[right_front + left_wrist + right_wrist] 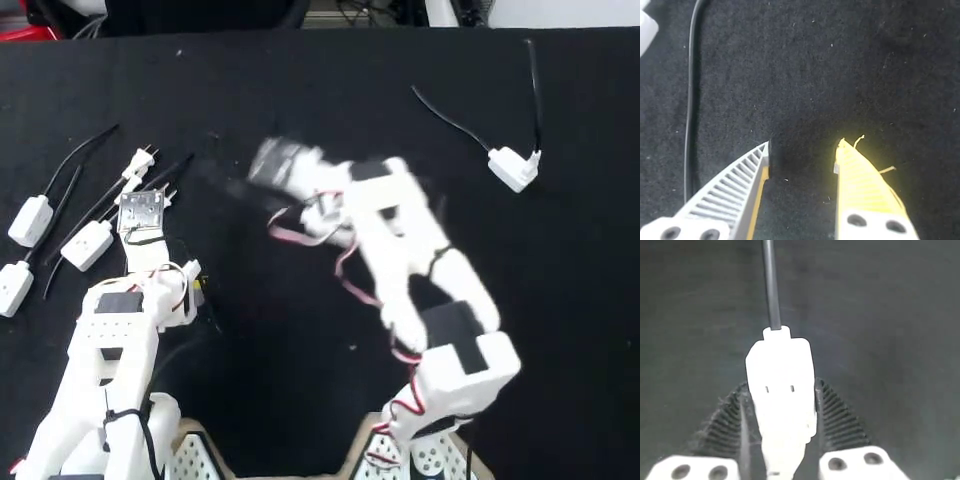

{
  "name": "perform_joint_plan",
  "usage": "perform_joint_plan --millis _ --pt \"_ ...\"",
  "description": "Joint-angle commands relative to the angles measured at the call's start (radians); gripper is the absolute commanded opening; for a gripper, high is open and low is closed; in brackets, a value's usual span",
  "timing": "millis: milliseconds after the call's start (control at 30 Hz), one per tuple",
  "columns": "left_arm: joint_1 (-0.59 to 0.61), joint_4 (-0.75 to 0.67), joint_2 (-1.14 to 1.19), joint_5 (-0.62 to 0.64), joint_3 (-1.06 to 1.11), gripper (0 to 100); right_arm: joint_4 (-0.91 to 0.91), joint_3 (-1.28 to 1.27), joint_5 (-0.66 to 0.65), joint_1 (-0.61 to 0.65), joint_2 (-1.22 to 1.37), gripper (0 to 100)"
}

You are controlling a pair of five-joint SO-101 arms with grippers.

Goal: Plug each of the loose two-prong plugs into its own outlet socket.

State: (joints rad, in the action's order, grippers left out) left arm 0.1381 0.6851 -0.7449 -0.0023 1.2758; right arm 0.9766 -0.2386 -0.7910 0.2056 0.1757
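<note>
Slippage is looking like our main worry: our right gripper (781, 386) is clenching a white plastic outlet socket (780, 365) with two small slots by its narrow sides, its black cord (771, 285) trailing away over the black cloth table (890, 315). In the high view that socket is sitting near mid-table, well apart from the white two-prong plugs (140, 160) lying near our left gripper (802, 150), which is hanging released above bare cloth beside a second black cord (690, 100). If the held cord is dragging or catching, we are risking the socket twisting in the grip with a plug already seated in it.
</note>
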Motion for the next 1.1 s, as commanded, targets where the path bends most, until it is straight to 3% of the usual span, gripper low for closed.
perform_joint_plan --millis 0,100,200,500,1067 --pt "0.013 -0.005 -0.021 -0.006 -0.004 22 0.023 0.16 0.318 -0.143 -0.005 1.1" --pt "0.012 -0.005 -0.021 -0.006 -0.004 22 0.133 0.263 0.526 -0.218 -0.005 1.1" --pt "0.012 -0.005 -0.021 -0.006 -0.004 22 0.216 0.358 0.628 -0.256 0.021 1.2" --pt "0.012 -0.005 -0.021 -0.006 -0.004 22 0.397 0.723 0.637 -0.37 0.286 1.2" --pt "0.012 -0.005 -0.018 -0.006 -0.004 22 0.508 1.471 0.626 -0.462 0.909 1.1"
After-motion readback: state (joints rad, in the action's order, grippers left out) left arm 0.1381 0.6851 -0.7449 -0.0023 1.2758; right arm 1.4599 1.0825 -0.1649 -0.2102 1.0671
